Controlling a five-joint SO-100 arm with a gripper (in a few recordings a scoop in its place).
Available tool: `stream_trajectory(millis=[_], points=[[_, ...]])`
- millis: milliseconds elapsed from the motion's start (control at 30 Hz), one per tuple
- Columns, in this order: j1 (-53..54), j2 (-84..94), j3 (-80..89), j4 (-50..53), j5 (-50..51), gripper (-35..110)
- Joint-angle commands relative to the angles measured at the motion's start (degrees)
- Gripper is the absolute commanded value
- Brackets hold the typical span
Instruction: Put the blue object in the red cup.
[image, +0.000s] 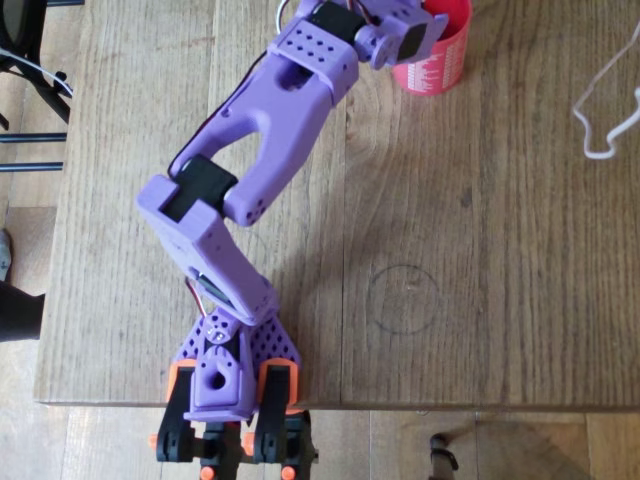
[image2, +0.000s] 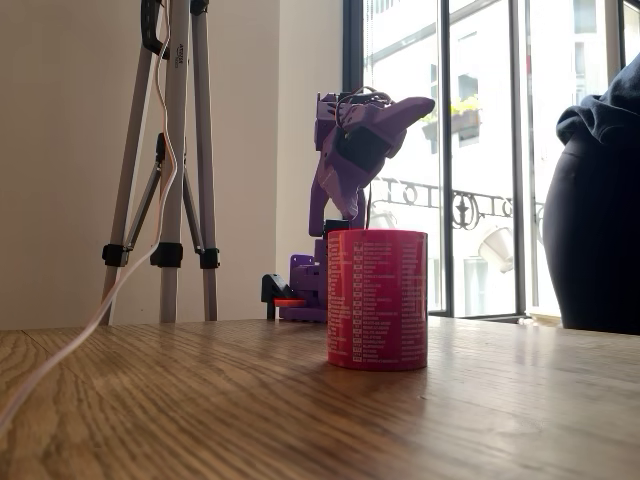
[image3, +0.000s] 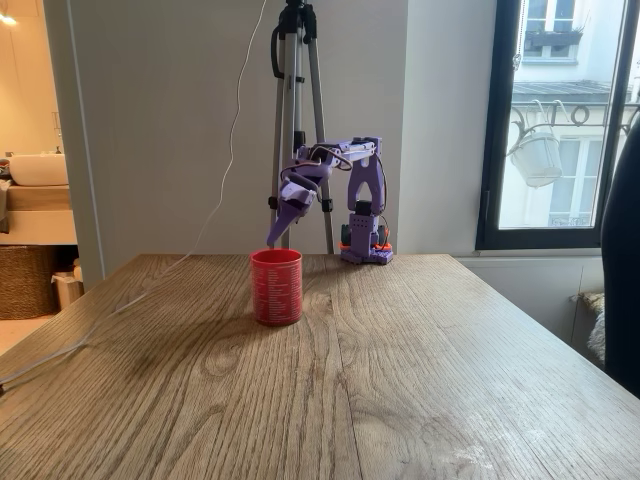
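Note:
The red cup (image: 440, 68) stands upright near the far table edge in the overhead view, with white print on its side (image2: 377, 300). My purple gripper (image3: 273, 238) points down, its tip just above the rim of the cup (image3: 276, 287) on the left side. From overhead the gripper (image: 425, 22) overlaps the cup's opening. Its fingers are spread wide apart. The blue object is hidden from all views.
The arm's base (image: 230, 385) is clamped at the near table edge. A tripod (image3: 297, 100) stands behind the table, and a white cable (image: 605, 110) trails across the wood. A person (image2: 600, 200) sits at the right. A faint drawn circle (image: 403, 298) marks mid-table.

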Motion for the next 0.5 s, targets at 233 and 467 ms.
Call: stream_trajectory(millis=[233,467], points=[[-0.6,3.8,-6.6,1.0,-1.4,1],[-1.9,5.8,-7.0,0.6,0.1,0]])
